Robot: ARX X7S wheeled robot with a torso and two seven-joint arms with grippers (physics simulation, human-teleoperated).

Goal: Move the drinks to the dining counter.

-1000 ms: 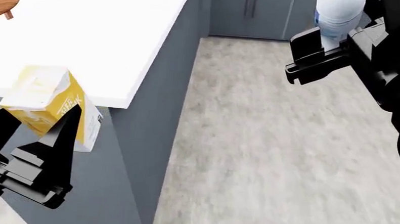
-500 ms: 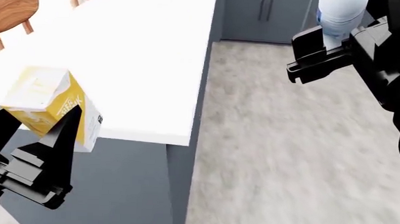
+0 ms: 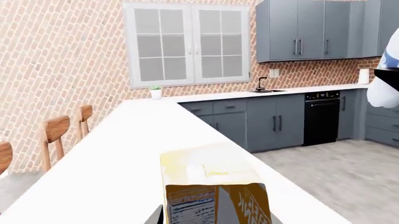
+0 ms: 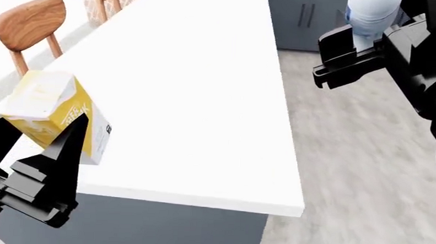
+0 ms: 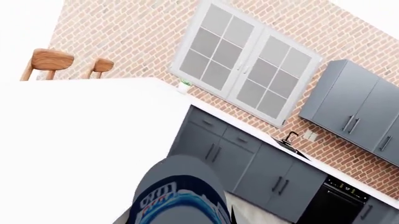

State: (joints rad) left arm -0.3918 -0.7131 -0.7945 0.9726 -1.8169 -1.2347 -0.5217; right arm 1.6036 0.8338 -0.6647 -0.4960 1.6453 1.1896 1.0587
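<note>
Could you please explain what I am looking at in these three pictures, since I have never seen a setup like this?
These are simulator renders of a two-armed wheeled robot. The head view looks down from its head over both arms; the other two come from cameras near each gripper. The left gripper holds a yellow juice carton, which fills the foreground of the left wrist view. The right gripper holds a clear water bottle with a blue label, over the floor beside the counter. Below the carton stretches a long white dining counter, with wooden chairs along its left side. Both drinks are held in the air, not yet set down.
</note>
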